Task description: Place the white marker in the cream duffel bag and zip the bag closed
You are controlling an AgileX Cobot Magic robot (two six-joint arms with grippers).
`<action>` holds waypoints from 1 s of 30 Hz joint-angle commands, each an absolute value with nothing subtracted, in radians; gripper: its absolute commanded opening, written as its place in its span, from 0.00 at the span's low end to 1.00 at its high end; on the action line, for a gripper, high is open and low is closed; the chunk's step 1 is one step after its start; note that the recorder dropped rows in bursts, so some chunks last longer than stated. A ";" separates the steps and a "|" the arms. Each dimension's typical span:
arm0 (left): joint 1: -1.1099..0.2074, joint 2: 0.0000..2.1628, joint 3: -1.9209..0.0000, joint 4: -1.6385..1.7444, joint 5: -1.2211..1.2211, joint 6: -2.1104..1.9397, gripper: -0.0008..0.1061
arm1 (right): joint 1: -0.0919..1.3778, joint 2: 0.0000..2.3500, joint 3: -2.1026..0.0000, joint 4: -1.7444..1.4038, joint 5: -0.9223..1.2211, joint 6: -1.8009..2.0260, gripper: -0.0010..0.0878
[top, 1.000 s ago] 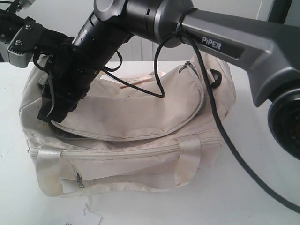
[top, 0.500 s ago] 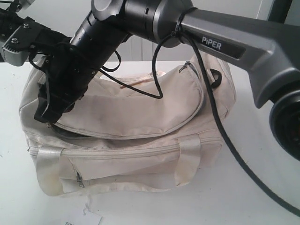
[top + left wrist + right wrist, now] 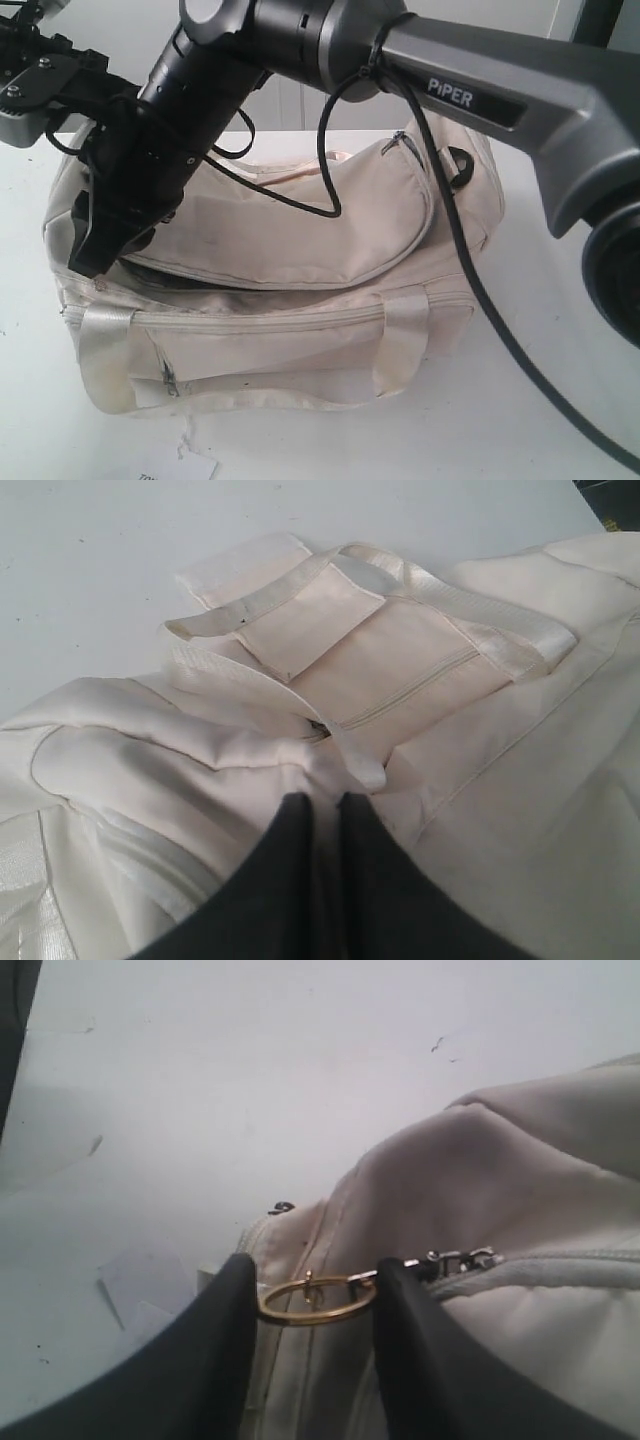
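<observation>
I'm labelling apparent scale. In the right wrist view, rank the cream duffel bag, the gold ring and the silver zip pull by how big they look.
1. cream duffel bag, by far the largest.
2. gold ring and silver zip pull: they look about alike, so I won't rank them.

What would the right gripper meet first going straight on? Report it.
The gold ring between the fingers of the right gripper; past it, probably the cream duffel bag, though depth is unclear.
</observation>
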State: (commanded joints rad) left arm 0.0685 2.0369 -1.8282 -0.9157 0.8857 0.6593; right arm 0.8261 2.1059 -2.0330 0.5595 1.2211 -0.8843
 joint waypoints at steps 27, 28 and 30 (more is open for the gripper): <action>0.254 1.691 -1.625 -0.735 1.114 0.511 0.58 | 0.826 2.106 -2.033 0.497 1.221 -0.876 0.01; 0.254 1.674 -1.597 -0.735 1.107 0.511 0.58 | 0.826 2.106 -2.033 0.497 1.221 -0.876 0.01; 0.254 1.638 -1.529 -0.735 1.105 0.511 0.58 | 0.826 2.106 -2.033 0.497 1.221 -0.874 0.01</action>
